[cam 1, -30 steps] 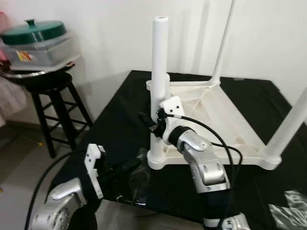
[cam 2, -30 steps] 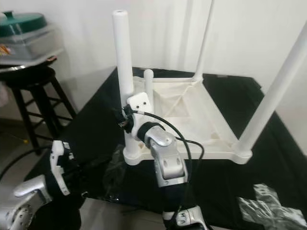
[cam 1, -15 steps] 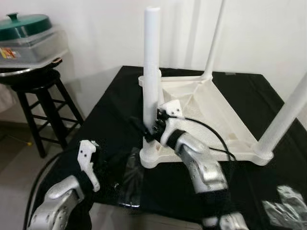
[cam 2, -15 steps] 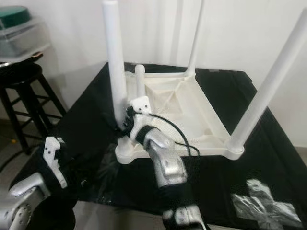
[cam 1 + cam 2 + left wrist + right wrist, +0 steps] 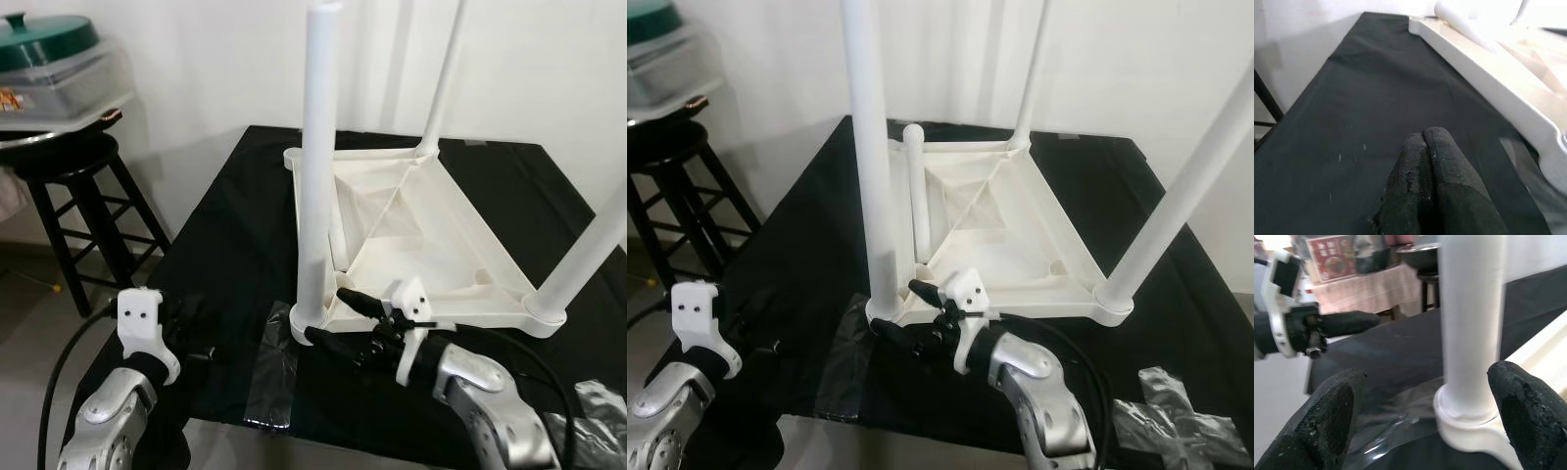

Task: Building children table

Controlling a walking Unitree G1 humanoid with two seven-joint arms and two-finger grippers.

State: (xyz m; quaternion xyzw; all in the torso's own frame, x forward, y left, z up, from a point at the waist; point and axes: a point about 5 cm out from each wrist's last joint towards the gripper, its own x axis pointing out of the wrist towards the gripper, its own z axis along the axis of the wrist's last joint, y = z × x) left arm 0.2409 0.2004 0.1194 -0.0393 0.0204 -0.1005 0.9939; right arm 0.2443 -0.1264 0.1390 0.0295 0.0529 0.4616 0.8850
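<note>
**Upturned table, gripper at its near leg**

The white table (image 5: 411, 230) lay upside down on the black cloth (image 5: 235, 225). The right gripper (image 5: 328, 318) hung with fingers spread by the near leg (image 5: 318, 166); its wrist view showed the leg between them, untouched. The left gripper (image 5: 1427, 166), fingers pressed together, rested over the cloth.

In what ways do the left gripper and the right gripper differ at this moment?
The left gripper is shut, its black fingers pressed together, while the right gripper is open wide. The left gripper hovers over the bare black tablecloth, apart from the upturned white table; the right gripper sits at the base of the near table leg, one finger on each side. The left one points forward and the right one points left, both low over the cloth.
</note>
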